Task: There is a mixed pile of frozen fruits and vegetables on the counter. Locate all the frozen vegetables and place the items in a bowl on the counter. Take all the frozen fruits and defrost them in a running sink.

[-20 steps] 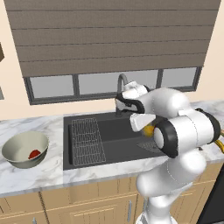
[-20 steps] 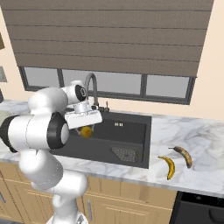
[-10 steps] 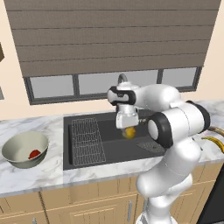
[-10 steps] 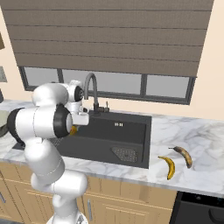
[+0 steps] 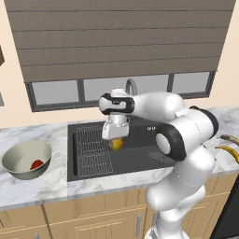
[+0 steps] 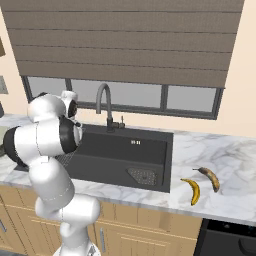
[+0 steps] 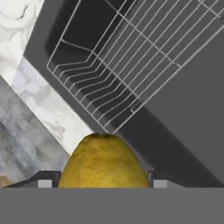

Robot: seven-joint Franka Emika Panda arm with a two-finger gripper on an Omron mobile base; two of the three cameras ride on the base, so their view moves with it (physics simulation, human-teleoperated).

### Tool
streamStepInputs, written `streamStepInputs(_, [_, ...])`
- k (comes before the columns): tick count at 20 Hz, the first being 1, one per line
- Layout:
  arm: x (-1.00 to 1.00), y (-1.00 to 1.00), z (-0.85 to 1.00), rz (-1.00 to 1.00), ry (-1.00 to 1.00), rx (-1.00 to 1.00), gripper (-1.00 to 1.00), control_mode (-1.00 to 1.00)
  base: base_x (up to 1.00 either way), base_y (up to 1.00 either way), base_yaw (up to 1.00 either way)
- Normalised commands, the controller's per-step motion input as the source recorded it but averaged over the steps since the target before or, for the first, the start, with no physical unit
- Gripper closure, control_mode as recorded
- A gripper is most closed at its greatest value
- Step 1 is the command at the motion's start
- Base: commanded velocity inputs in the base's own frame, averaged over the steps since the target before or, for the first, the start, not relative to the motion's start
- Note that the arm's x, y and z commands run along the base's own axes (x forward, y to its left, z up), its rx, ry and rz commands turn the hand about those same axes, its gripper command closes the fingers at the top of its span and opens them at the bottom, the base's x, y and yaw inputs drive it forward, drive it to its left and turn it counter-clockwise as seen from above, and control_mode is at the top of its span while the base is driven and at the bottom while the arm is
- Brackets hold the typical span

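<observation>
the pincer point(image 5: 116, 141) grips the yellow-orange fruit point(image 5: 116, 144) at frame centre, above the sink point(image 5: 93, 170). the red vegetable point(image 5: 37, 164) lies in the bowl point(image 5: 18, 157), lower left.

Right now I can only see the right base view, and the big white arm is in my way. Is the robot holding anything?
Observer: Yes. The end effector grips a yellow-orange piece above the sink, by the wire rack.
Operator: Is there a bowl somewhere?
Observer: Yes, a grey-beige bowl stands on the counter, on the side of the sink away from the bananas you see.
Operator: Is it empty?
Observer: No, a small red piece lies inside it.
</observation>
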Motion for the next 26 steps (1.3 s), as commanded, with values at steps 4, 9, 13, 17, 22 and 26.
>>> streamStepInputs(4, [0.00,0.85,0.05,-0.12,-0.33,0.00,1.00,-1.00,0.00,0.00,0.00])
streamStepInputs(9, [0.01,0.91,0.05,-0.10,-0.19,0.00,1.00,-1.00,0.00,0.00,0.00])
streamStepInputs(13, [0.05,0.96,-0.01,-0.07,-0.07,0.01,1.00,-1.00,0.00,0.00,0.00])
streamStepInputs(17, [0.08,0.95,0.00,-0.06,0.00,0.05,1.00,-1.00,0.00,0.00,0.00])
streamStepInputs(22, [0.09,0.83,0.20,-0.05,0.01,0.03,1.00,-1.00,0.00,0.00,0.00])
streamStepInputs(26, [0.05,0.16,0.29,-0.04,0.08,0.08,1.00,-1.00,0.00,0.00,0.00])
